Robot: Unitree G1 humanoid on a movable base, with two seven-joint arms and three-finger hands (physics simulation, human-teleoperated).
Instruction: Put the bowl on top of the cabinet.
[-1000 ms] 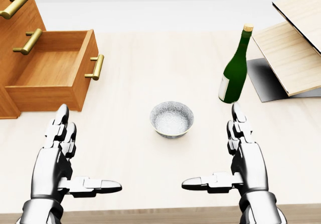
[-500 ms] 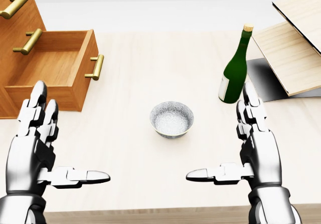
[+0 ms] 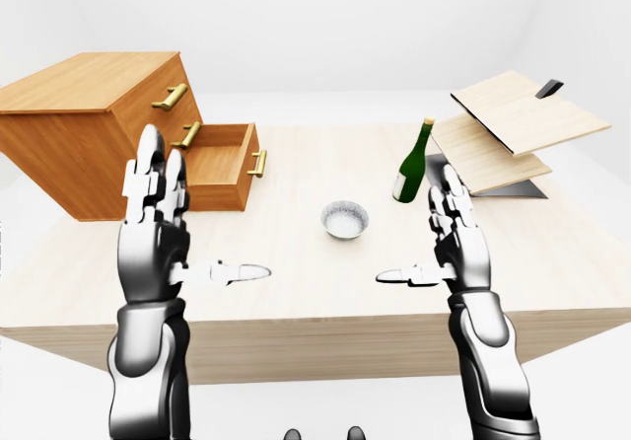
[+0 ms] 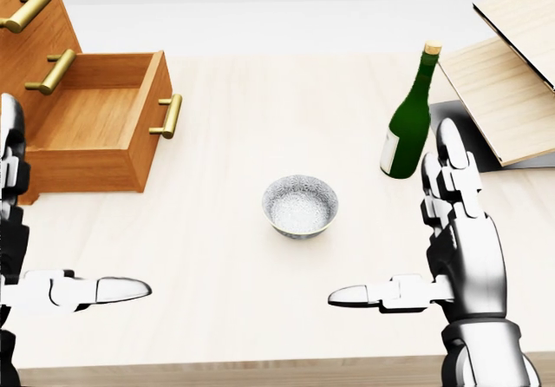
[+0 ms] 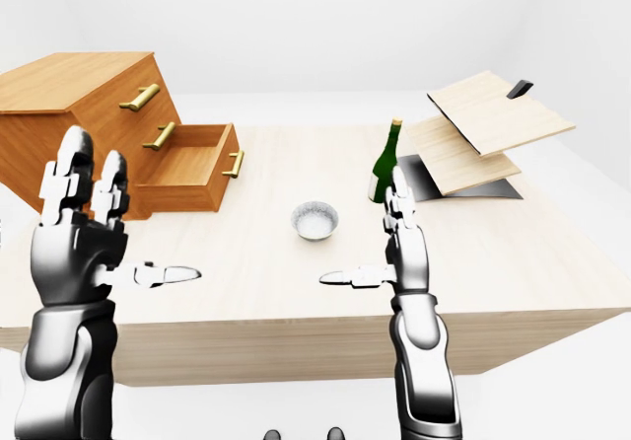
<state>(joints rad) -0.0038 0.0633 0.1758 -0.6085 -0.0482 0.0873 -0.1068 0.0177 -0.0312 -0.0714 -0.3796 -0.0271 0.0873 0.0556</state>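
The bowl point(image 4: 300, 205) sat upright on the light wood desk point(image 4: 260, 92), looking empty as far as I could tell. I'll place everything else off the bowl, going by the head view. The cabinet point(image 3: 89, 114) was up and to the left of it, well apart, with its bottom drawer point(image 4: 95, 122) pulled out, brass handle end facing the bowl's side. A green bottle point(image 4: 408, 118) stood upright up and to the right of the bowl, and farther right than that were some tilted wooden boards point(image 3: 513, 114). The left hand point(image 3: 153, 257) hovered lower left of the bowl and the right hand point(image 4: 464, 257) lower right, neither touching it. Both hands were spread wide, fingers straight up and thumbs pointing inward toward each other, gripping nothing.
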